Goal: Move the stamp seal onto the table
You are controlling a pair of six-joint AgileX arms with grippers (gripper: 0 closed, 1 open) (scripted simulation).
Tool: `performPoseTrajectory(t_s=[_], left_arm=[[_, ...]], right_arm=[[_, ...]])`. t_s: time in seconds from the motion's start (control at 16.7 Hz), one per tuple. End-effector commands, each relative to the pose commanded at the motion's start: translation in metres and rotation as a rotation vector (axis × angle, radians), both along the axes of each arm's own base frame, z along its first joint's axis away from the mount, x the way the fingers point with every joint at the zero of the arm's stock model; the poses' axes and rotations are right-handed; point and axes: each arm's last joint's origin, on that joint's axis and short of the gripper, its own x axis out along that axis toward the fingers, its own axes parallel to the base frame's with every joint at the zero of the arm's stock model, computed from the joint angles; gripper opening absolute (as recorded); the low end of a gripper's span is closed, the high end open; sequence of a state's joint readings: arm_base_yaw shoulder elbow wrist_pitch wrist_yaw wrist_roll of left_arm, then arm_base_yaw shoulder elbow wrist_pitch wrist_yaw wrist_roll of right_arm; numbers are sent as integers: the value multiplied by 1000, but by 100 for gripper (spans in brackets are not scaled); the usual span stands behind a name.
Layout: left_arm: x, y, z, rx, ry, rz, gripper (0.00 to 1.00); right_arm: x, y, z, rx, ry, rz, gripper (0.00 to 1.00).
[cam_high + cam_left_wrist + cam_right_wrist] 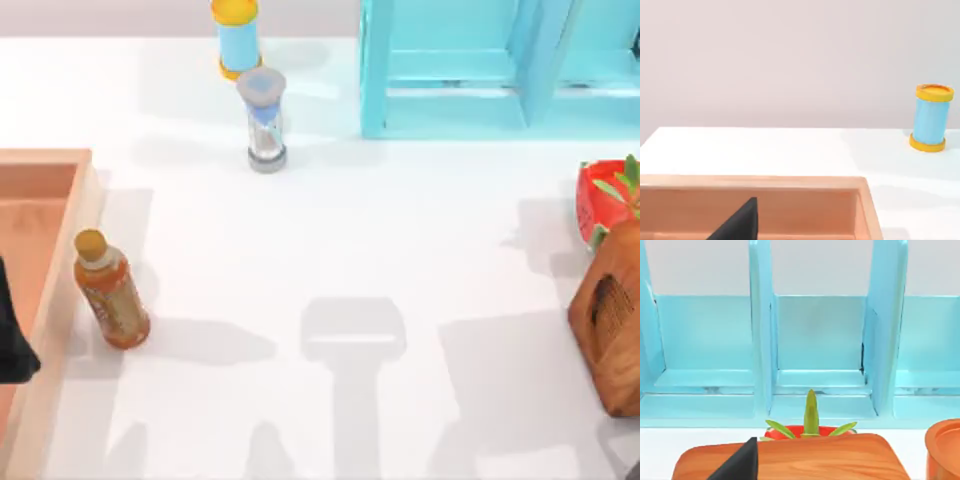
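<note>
Hovering left gripper (pixel 12 345) over tray (pixel 60 170), cut off | grip unreadable | table (pixel 400 250) holds amber bottle (pixel 110 290)

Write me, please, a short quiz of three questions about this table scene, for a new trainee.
1. True or false: the amber bottle stands inside the wooden tray.
2. In the top view, on which side of the table does the brown wooden block with a slot stand? A) left B) right C) middle
3. Fill the gap: the pot that holds the green plant is ___.

Key
1. False: it stands upright on the table, just outside the tray's right rim.
2. B
3. red
</note>
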State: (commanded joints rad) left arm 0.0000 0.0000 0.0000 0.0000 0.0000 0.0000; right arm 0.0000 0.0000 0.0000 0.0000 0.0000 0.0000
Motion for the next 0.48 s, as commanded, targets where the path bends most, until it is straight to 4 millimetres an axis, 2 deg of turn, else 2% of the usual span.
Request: performPoseTrajectory(t_s=[0.24, 0.48], left_arm=[[1, 1, 3, 6, 30, 8, 100], [6, 5, 22, 41, 202, 38, 100]], right_arm=[[0, 0, 0, 0, 0, 0, 100], [0, 0, 0, 0, 0, 0, 100]])
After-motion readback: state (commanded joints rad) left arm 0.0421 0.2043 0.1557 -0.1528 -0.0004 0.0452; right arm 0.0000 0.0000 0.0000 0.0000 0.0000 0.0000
